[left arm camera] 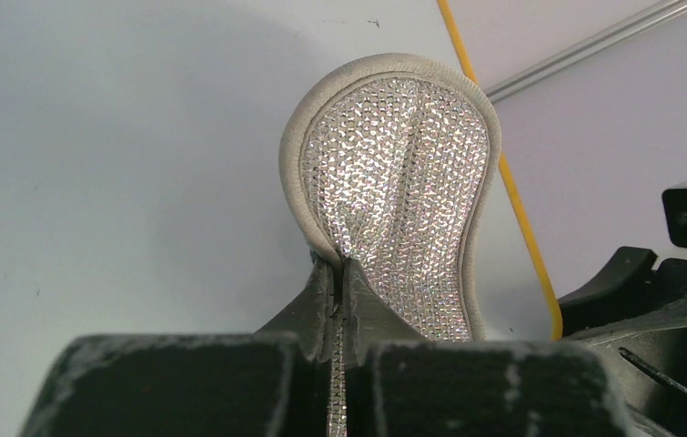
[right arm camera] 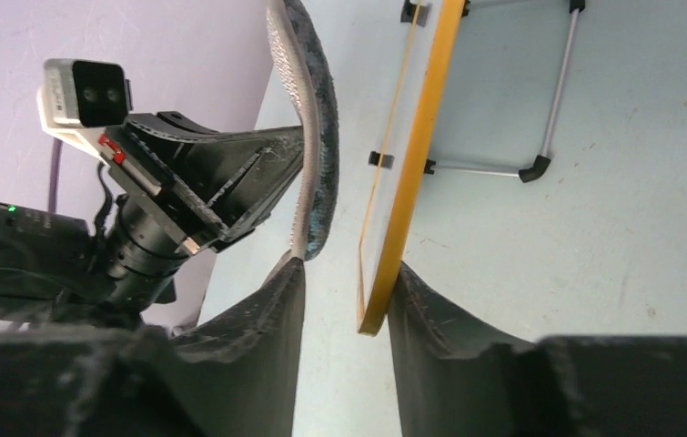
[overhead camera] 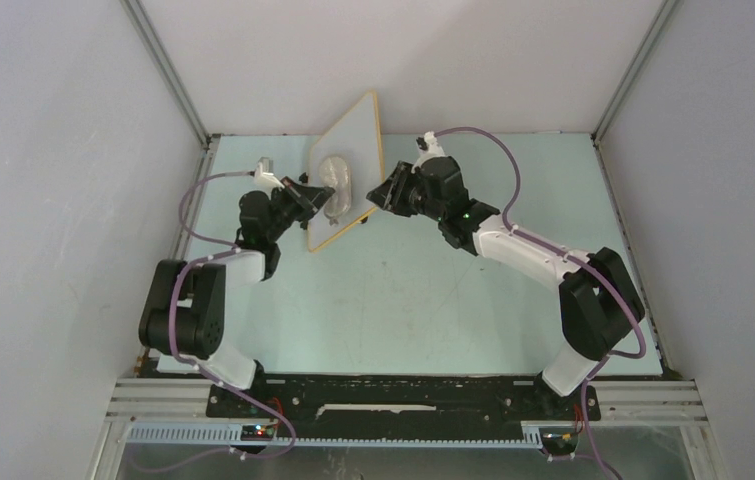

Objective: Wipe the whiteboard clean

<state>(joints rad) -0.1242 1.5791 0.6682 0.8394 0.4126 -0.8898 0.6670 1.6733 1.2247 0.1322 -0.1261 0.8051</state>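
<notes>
The whiteboard (overhead camera: pixel 359 135), white with a thin orange frame, stands tilted at the back middle of the table. My left gripper (overhead camera: pixel 315 203) is shut on the edge of a grey oval cloth pad (overhead camera: pixel 336 184) and holds it in front of the board's face. In the left wrist view the pad (left arm camera: pixel 394 182) rises from my shut gripper (left arm camera: pixel 341 273) in front of the board (left arm camera: pixel 139 137), which shows no writing there. My right gripper (overhead camera: pixel 379 196) is open, with its jaws straddling the board's right edge (right arm camera: pixel 417 155). The right gripper (right arm camera: pixel 347 273) has one finger (right arm camera: pixel 430 319) against the frame. The pad (right arm camera: pixel 317 137) hangs on the far side.
The board's metal stand leg (right arm camera: pixel 553 100) with black feet rests on the pale green table (overhead camera: pixel 433 300) behind it. Grey enclosure walls (overhead camera: pixel 53 200) and aluminium posts surround the table. The left arm's wrist camera (right arm camera: pixel 85 91) is close to my right gripper.
</notes>
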